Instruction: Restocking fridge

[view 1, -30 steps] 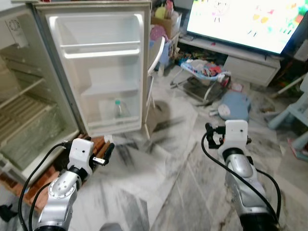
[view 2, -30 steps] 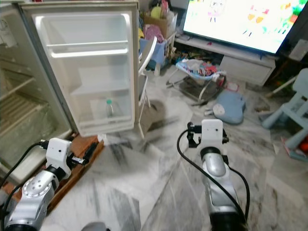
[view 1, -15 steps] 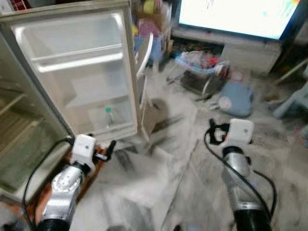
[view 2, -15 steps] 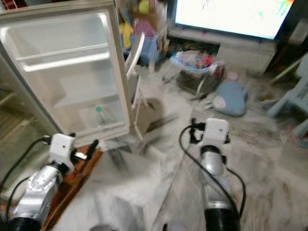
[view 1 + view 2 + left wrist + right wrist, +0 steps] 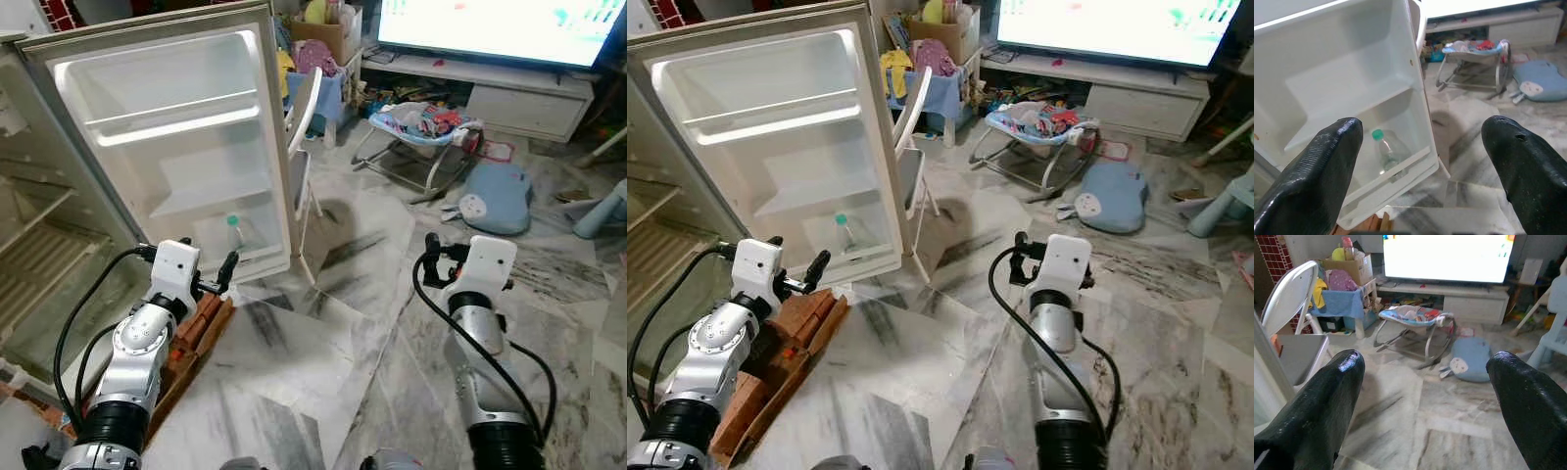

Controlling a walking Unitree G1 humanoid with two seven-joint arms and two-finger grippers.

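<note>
Left eye view cuts the fridge body (image 5: 39, 264) off at the frame's edge, so its wire shelves show in part; the open fridge door (image 5: 186, 147) stands in full, its upper racks bare; the lowest door bin holds one clear bottle (image 5: 238, 235) with a green cap, upright, its label too small to read. A white folding chair (image 5: 306, 127) sits half hidden behind the door's edge; a cardboard box (image 5: 333, 24) behind it holds bright soft things that cannot be told apart. The television (image 5: 500, 24) is cropped at the top, its picture washed out; no writing can be read anywhere.

Left gripper (image 5: 1425, 161) hovers in front of the door, aimed at the bottle bin, fingers spread wide with nothing between them; below it, bricks (image 5: 201, 318) lie on a wooden board at the fridge's foot. Right gripper (image 5: 1425, 396) hangs over the marble floor (image 5: 323, 343), likewise parted wide and empty, pointing towards a baby bouncer (image 5: 421, 132) and a blue cushion (image 5: 495, 196) lying near it.
</note>
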